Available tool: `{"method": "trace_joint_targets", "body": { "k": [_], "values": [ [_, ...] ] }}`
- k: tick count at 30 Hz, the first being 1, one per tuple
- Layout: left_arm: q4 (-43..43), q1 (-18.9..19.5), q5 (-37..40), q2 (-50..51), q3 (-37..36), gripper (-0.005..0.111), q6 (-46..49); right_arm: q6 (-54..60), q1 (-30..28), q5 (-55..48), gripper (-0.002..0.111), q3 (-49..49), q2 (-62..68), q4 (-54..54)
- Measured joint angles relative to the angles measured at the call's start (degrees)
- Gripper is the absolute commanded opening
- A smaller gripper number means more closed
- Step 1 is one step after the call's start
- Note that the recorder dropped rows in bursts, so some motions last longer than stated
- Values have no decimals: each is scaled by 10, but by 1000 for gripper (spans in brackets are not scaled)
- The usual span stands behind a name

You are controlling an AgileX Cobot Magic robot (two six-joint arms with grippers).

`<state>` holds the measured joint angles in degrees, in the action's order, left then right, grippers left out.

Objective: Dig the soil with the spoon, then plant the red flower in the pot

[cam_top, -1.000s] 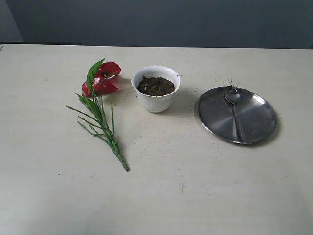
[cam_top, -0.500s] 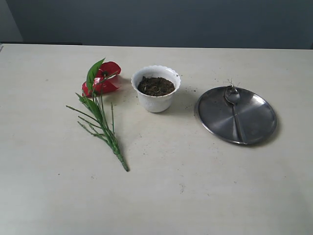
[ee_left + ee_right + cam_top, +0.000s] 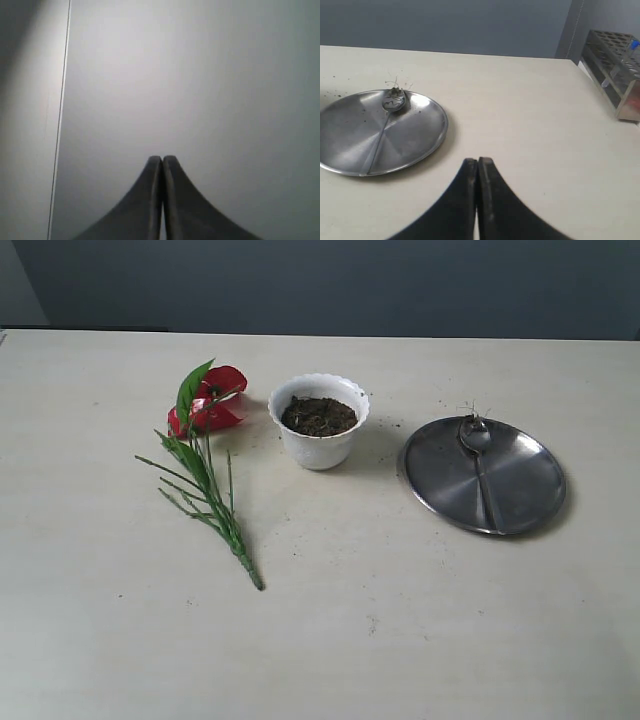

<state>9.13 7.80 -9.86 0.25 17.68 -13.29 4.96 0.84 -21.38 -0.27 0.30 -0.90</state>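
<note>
spoon [image 3: 385, 125] on plate [image 3: 420, 135], apparently well apart from pinched-together right gripper [image 3: 478, 162].

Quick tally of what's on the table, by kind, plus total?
Flower: 1
Pot with soil: 1
Spoon: 1
Steel plate: 1
Tube rack, at the table's edge in the right wrist view only: 1
Total: 5
</note>
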Motion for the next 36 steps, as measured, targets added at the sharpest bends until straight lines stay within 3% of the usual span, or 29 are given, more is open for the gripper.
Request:
{"method": "trace_joint_targets", "body": {
  "k": [4, 11, 15, 16, 18, 23, 27, 36],
  "values": [
    [3, 0, 145, 81, 140, 0, -1, 0, 0, 0, 0, 0, 0, 0],
    [-87, 0, 288, 218, 258, 0, 26, 0, 0, 0, 0, 0, 0, 0],
    [-254, 0, 310, 298, 314, 0, 163, 0, 0, 0, 0, 0, 0, 0],
    [-339, 0, 314, 327, 334, 0, 244, 0, 0, 0, 0, 0, 0, 0],
    [-430, 0, 323, 354, 351, 0, 333, 0, 0, 0, 0, 0, 0, 0],
    [-610, 0, 340, 414, 374, 0, 504, 0, 0, 0, 0, 0, 0, 0],
    [-659, 0, 354, 458, 388, 0, 583, 0, 0, 0, 0, 0, 0, 0],
    [-676, 0, 396, 527, 404, 0, 661, 0, 0, 0, 0, 0, 0, 0]
  ]
}}
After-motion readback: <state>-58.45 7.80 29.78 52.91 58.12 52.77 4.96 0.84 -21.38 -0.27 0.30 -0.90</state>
